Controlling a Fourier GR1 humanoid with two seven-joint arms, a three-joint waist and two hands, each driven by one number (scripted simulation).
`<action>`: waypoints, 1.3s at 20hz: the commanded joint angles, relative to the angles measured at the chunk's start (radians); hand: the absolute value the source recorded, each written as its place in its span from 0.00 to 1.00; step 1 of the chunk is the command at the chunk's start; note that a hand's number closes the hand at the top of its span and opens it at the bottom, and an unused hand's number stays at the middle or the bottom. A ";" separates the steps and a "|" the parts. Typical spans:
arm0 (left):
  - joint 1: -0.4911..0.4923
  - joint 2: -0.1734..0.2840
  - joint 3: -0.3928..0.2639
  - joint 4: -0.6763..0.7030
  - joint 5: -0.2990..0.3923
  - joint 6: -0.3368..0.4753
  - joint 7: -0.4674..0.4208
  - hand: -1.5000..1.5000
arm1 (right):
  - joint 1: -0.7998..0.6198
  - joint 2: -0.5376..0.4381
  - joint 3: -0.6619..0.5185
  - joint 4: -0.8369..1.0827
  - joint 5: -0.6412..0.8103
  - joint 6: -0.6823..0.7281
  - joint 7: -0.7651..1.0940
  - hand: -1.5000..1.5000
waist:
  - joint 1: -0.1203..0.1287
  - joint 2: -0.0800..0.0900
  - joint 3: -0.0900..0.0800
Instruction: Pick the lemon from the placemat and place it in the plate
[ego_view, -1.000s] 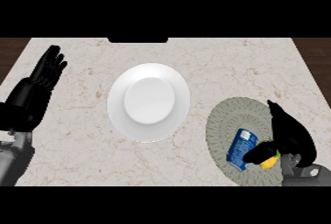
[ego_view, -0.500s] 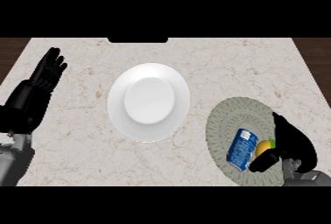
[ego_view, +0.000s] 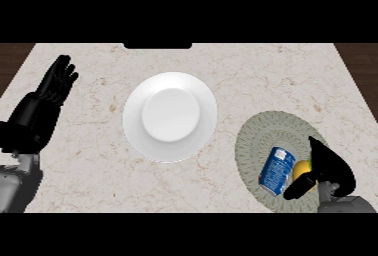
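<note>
The yellow lemon (ego_view: 301, 170) lies on the round grey-green placemat (ego_view: 267, 136) at the lower right, still resting on the mat. My right hand (ego_view: 334, 172) covers its right side. The fingers curl over the lemon and the thumb (ego_view: 299, 188) presses in from below, so only part of the fruit shows. The white plate (ego_view: 170, 117) stands in the middle of the counter, well to the left of the mat, with nothing on it. My left hand (ego_view: 40, 110) rests open at the left edge, fingers up.
A blue carton (ego_view: 276, 170) lies on the placemat right beside the lemon, on its left. The marble counter's far edge runs along the top, with a dark slot (ego_view: 158, 45) at the back centre.
My right hand has sunk lower over the lemon and drawn its fingers and thumb in round it. The lemon, the carton, the plate and the left hand have stayed put.
</note>
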 joint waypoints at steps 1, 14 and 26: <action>-0.021 -0.034 0.005 0.025 -0.025 -0.012 -0.001 0.50 | -0.008 0.026 -0.008 0.078 0.026 0.024 0.052 0.00 | -0.001 0.001 0.000; 0.037 -0.057 0.043 -0.049 -0.063 -0.050 0.026 0.50 | -0.011 0.032 0.037 0.170 0.320 -0.245 -0.110 1.00 | 0.005 -0.001 0.000; -0.032 -0.068 0.088 -0.010 -0.078 -0.086 0.074 0.50 | 0.188 -0.110 0.067 -0.087 0.414 -0.344 -0.336 1.00 | -0.006 -0.002 0.000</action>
